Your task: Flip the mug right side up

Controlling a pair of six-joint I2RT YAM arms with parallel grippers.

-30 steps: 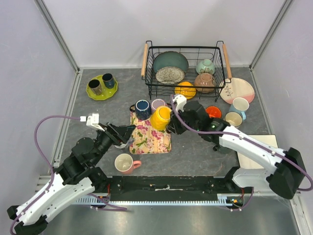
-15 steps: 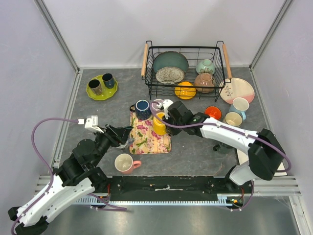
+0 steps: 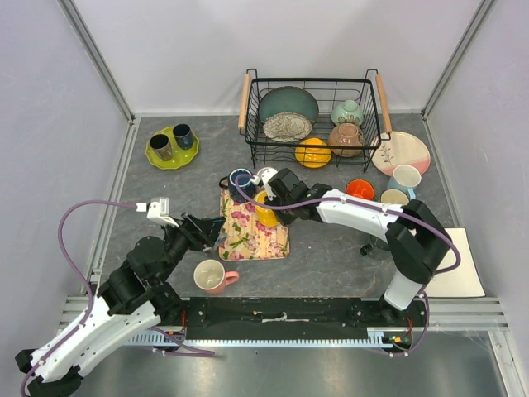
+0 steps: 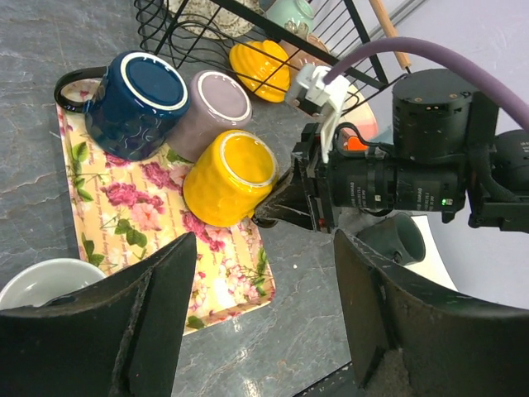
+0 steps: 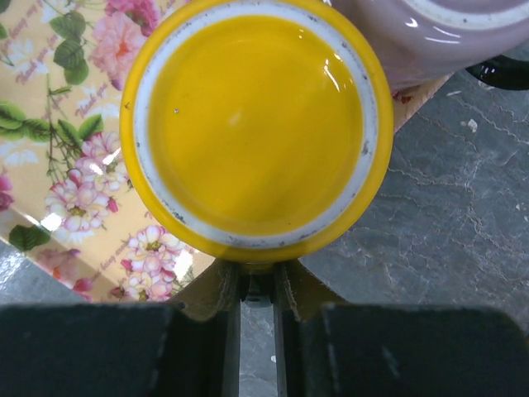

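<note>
Mug: yellow mug (image 4: 230,178) is sitting base-up on the floral tray (image 4: 107,178), right beside the lilac mug (image 4: 216,103) and close to the navy mug (image 4: 136,103), so it's not flipped yet.
Right side: right gripper (image 5: 256,285) is pinching the mug's wall with its fingers nearly together, on the side facing away from the other cups. I'm guessing that's the handle, but I can't make it out.
Why there: I'm figuring the outer side is giving me room to lift and roll the wrist without clipping the neighbours.
Left side: left gripper (image 4: 264,244) is hanging spread wide with nothing in it, off the tray's edge, basically acting as my spare camera.
Stage: I'm reading this as grip made, mug lifted and lowered again, turn not yet done.
Worry: I'm pinching glazed ceramic off-centre, so it might swing.
</note>
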